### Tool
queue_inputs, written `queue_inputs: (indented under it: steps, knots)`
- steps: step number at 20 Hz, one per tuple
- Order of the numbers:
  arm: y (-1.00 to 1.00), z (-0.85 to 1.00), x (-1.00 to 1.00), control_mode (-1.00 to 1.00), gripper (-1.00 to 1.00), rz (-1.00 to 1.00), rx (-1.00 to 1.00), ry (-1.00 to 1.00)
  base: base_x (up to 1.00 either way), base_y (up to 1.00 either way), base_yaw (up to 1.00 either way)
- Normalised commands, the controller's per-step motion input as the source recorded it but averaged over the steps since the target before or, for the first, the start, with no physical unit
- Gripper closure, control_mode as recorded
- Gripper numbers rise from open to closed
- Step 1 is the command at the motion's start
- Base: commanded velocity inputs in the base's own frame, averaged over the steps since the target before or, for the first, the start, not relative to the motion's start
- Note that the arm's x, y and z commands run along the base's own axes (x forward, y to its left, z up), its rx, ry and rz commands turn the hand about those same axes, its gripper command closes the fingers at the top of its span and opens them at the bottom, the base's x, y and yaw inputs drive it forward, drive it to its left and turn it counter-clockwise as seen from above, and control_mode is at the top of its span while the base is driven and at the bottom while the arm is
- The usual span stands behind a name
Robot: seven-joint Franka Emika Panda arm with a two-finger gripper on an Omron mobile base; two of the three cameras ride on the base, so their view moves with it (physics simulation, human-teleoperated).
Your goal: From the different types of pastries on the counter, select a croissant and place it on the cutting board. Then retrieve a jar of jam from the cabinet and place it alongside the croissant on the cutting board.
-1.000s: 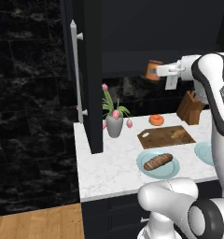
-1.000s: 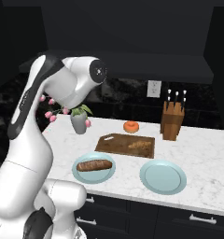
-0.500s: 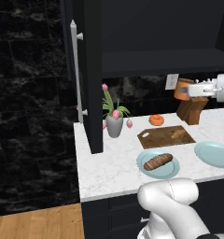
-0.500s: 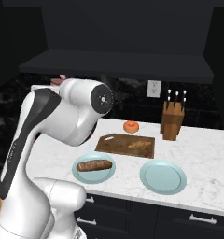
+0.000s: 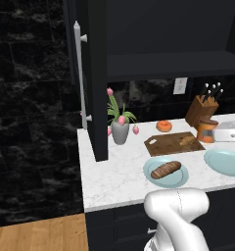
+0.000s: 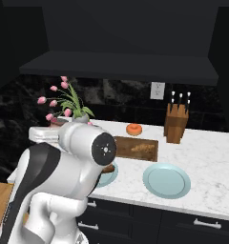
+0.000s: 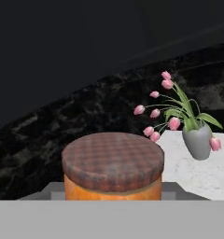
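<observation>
second step in hand: the gripper [image 5: 212, 133] is pinching the jam jar [image 5: 206, 130], carrying it in the air, still short of the board [image 5: 172, 143], where the croissant [image 5: 187, 141] is lying. next move is calling for lowering the jar beside the croissant and releasing

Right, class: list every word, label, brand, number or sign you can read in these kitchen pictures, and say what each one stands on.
No readable text in any view.
Orange-red jam jar with a brown checked lid: no label shows on it.
Wooden knife block: plain, no marking.
White wall socket plate: blank, nothing printed on it.
Dark-brown wooden cutting board: grain alone, no lettering.
</observation>
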Motion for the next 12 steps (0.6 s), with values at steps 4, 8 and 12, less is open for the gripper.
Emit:
queue_inputs:
  steps: [4,8,12]
  knots:
    - [0.00,-0.85,-0.06,-1.00,1.00,0.00,0.00,0.07,0.00,0.00,0.00]
    - [0.00,-0.44,0.24,-1.00,1.00,0.00,-0.01,0.04,0.00,0.00,0.00]
    - [0.00,-0.51,0.36,-1.00,1.00,-0.01,-0.06,0.06,0.00,0.00,0.00]
